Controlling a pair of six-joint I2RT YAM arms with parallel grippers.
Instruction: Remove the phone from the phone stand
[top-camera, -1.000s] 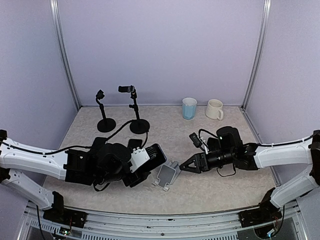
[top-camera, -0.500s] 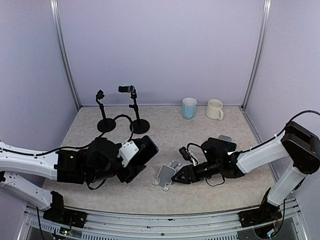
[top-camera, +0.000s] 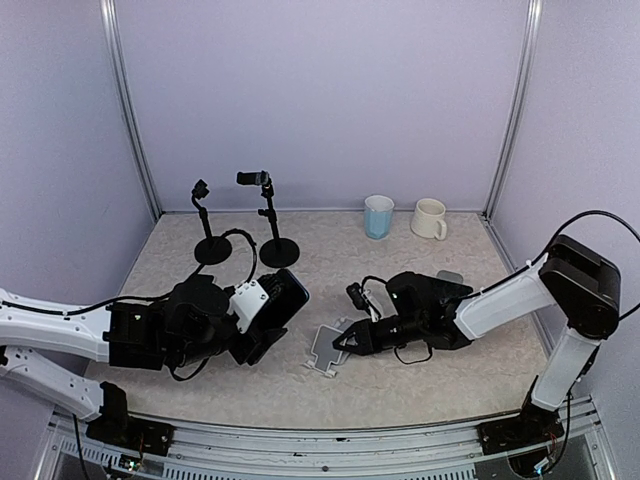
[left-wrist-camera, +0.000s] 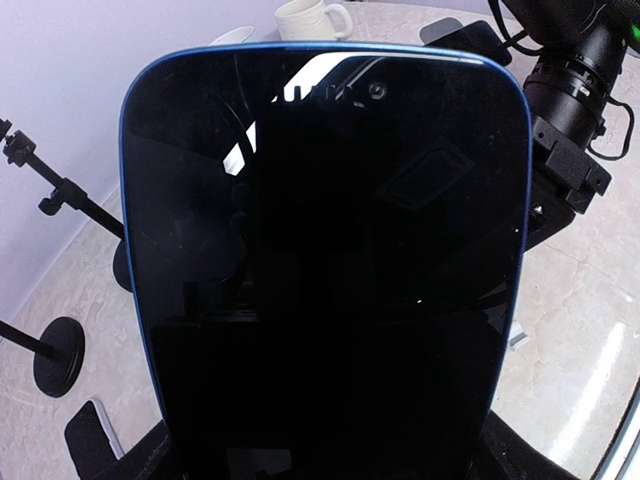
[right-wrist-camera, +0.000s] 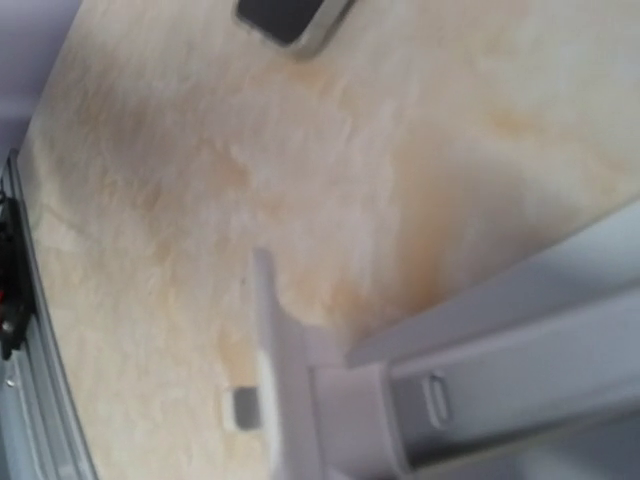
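The phone (top-camera: 287, 296), black with a blue rim, is off the table with my left gripper (top-camera: 272, 312) shut on it. It fills the left wrist view (left-wrist-camera: 325, 260) and hides the fingers there. The grey phone stand (top-camera: 325, 353) sits on the table just right of the phone and holds nothing. My right gripper (top-camera: 346, 343) has its narrowed tips pinched on the stand's right edge. The right wrist view shows the stand (right-wrist-camera: 480, 390) blurred and very close, with no fingers visible.
A second phone (top-camera: 450, 276) lies flat behind the right arm, also in the right wrist view (right-wrist-camera: 290, 20). A blue cup (top-camera: 378, 216) and a cream mug (top-camera: 429, 218) stand at the back. Two black tripod stands (top-camera: 212, 248) (top-camera: 279, 250) stand back left.
The right gripper has reached left to the phone stand and closed its jaws on the stand's edge. The left gripper has drawn the phone slightly left and away from the stand.
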